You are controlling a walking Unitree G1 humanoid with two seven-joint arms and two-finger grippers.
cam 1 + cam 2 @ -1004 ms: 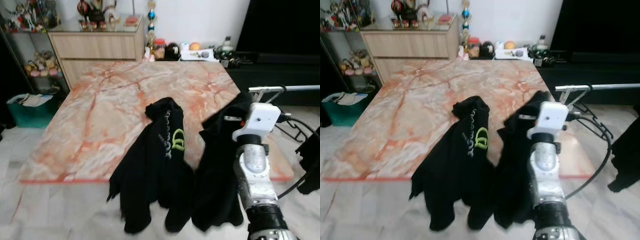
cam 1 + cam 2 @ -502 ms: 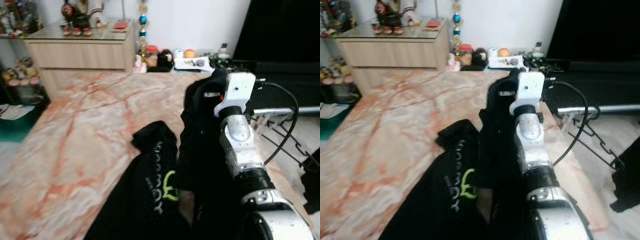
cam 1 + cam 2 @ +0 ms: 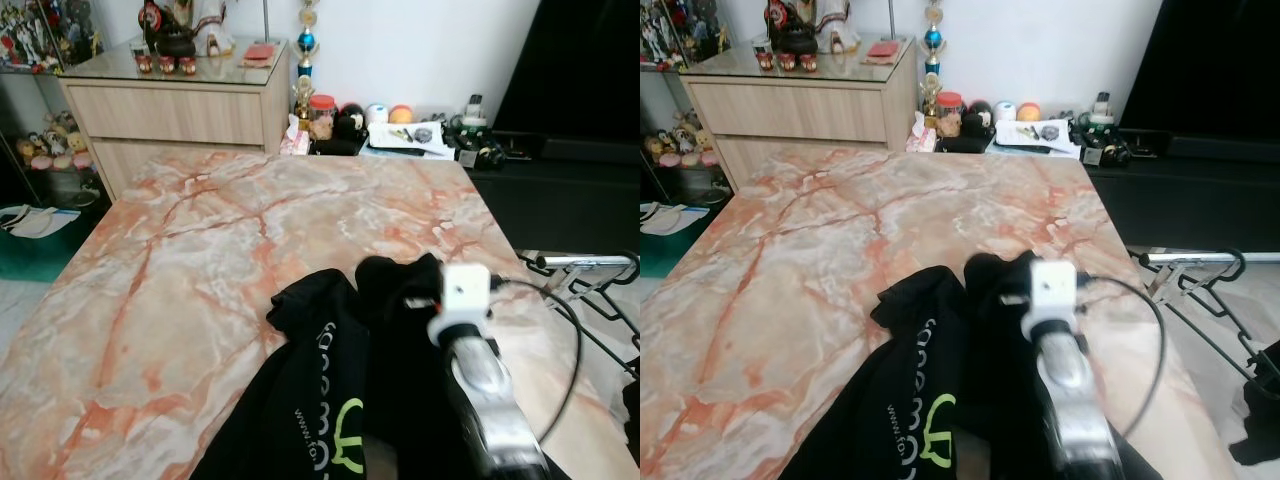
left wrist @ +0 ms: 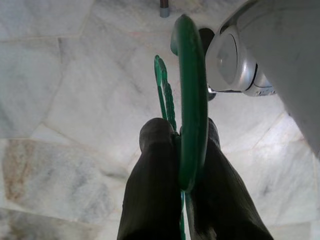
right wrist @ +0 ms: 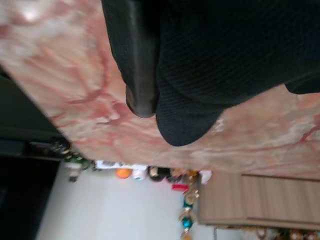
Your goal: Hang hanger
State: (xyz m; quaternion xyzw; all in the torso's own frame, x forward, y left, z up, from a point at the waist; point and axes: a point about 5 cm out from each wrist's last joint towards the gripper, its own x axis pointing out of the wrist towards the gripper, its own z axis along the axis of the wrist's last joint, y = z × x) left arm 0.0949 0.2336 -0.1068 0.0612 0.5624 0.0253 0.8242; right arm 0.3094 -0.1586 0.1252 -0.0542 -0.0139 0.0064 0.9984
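A green hanger point(image 4: 190, 95) is clamped between the black fingers of my left gripper point(image 4: 182, 135), which hangs over the pale marble floor. A black garment point(image 3: 400, 300) is bunched on the front right of the pink marble table point(image 3: 200, 230). My right gripper point(image 5: 170, 105) is shut on a fold of it, with one finger point(image 5: 142, 75) showing and the other under the cloth. The right arm's white wrist box point(image 3: 465, 290) sits just to the right of that bunch. A second black garment with a green logo point(image 3: 320, 400) lies beside it on the left. A silver rail point(image 3: 590, 262) stands to the right.
A wooden cabinet point(image 3: 180, 105) with figurines stands behind the table at the left. Jars, fruit and small clutter point(image 3: 400, 115) line the far edge. A dark screen point(image 3: 590, 70) fills the back right. A teal bin point(image 3: 30, 240) sits on the floor at the left.
The head view has shifted and moved closer to the table. My right arm, raised half a second ago with the black garment, now sits lower with the garment bunched on the table.
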